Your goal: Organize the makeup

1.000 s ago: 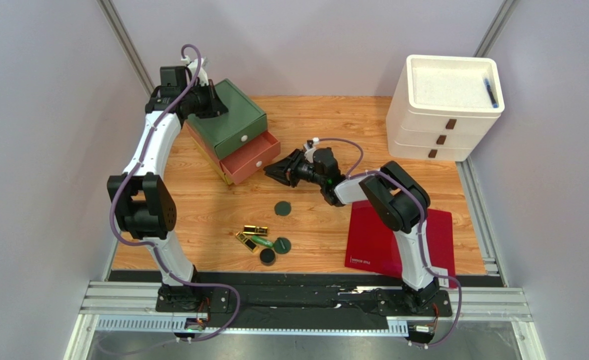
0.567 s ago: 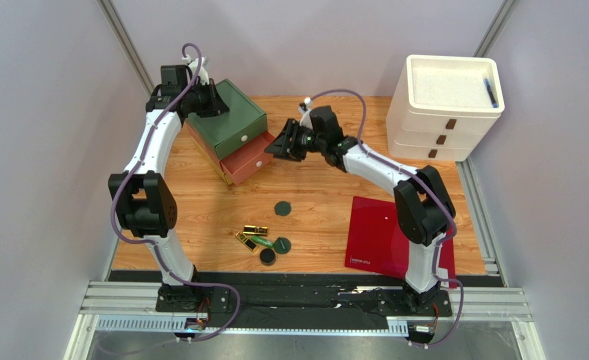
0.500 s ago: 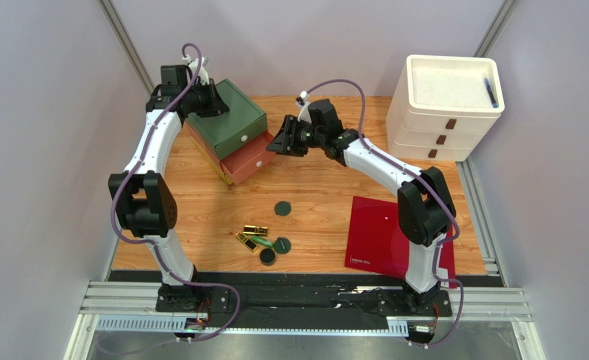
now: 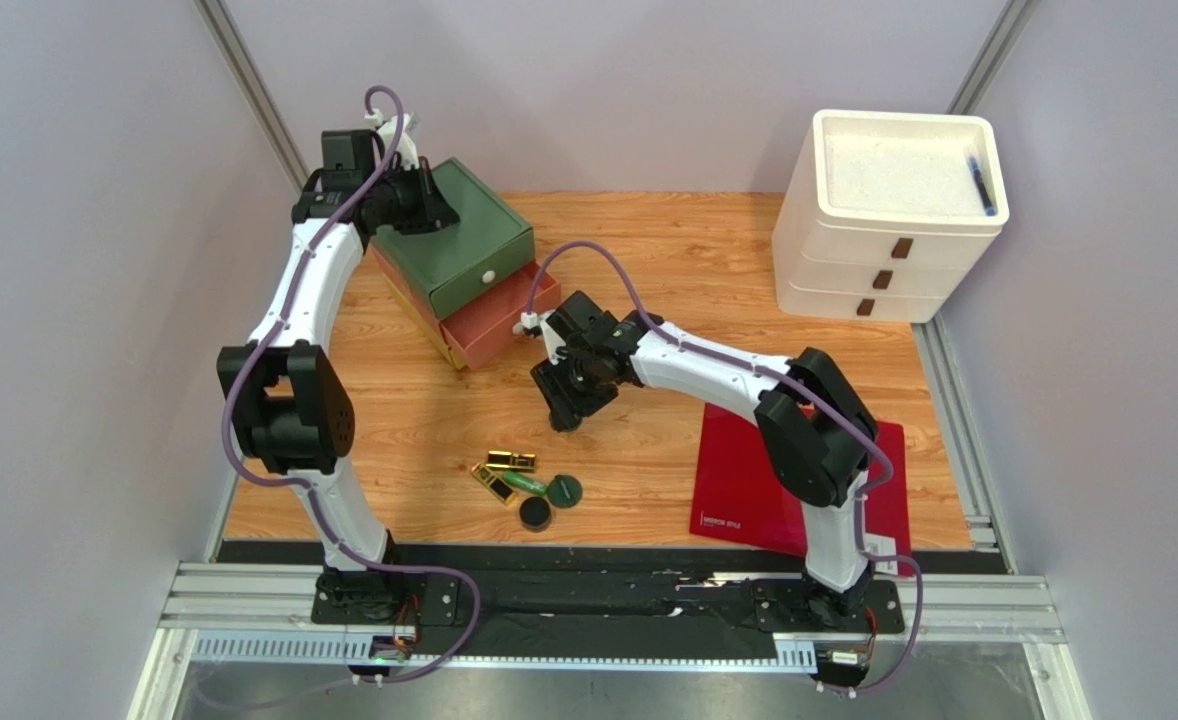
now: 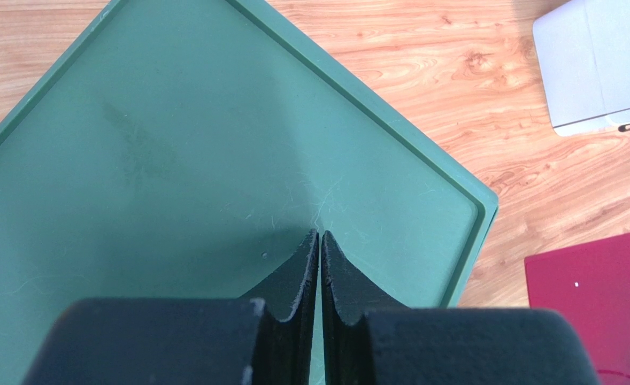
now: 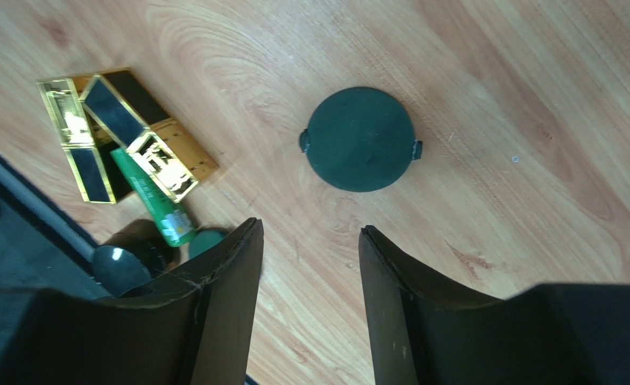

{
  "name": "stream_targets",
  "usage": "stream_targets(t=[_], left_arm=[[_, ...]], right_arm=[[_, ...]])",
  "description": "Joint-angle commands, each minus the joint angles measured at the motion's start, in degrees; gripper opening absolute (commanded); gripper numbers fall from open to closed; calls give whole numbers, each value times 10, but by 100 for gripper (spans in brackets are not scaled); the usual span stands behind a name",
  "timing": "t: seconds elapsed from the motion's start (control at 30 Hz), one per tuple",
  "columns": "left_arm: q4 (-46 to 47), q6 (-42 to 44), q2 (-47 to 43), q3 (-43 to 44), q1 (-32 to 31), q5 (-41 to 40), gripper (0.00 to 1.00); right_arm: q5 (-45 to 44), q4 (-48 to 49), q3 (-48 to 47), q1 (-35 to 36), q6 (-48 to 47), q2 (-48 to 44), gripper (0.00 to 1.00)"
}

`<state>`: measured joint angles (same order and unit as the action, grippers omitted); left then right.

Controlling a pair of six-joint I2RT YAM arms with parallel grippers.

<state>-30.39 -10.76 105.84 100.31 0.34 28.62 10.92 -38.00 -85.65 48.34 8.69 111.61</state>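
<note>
My right gripper (image 4: 558, 408) (image 6: 308, 229) is open and empty, hovering low over the wood. A lone dark green round compact (image 6: 361, 138) lies just ahead of its fingertips; the gripper hides it in the top view. Nearer the front lie gold lipstick tubes (image 4: 511, 459) (image 6: 113, 112), a green tube (image 4: 522, 483) (image 6: 153, 204) and two more dark compacts (image 4: 564, 488) (image 4: 535, 513). My left gripper (image 4: 418, 203) (image 5: 319, 235) is shut and empty, resting on top of the green drawer unit (image 5: 173, 160). No clear lip-gloss tubes show.
The green drawer unit (image 4: 453, 233) has its salmon lower drawer (image 4: 502, 323) pulled out. A white three-drawer unit (image 4: 888, 210) with a blue pen (image 4: 980, 183) on top stands at the back right. A flat red sheet (image 4: 753, 465) lies at the front right.
My right gripper rose toward the open salmon drawer, then came back down toward the front and now sits over the lone compact. The left arm has not moved.
</note>
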Motion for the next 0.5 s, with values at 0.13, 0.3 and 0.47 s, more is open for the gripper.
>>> stream_targets(t=[0.13, 0.3, 0.47], left_arm=[[-94, 31, 45, -22, -1, -19, 10], [-95, 32, 46, -25, -2, -17, 10], [-99, 34, 45, -24, -2, -19, 10]], right_arm=[[-34, 40, 0, -8, -38, 32, 53], [-52, 54, -25, -8, -33, 61, 54], [-33, 69, -41, -8, -20, 73, 54]])
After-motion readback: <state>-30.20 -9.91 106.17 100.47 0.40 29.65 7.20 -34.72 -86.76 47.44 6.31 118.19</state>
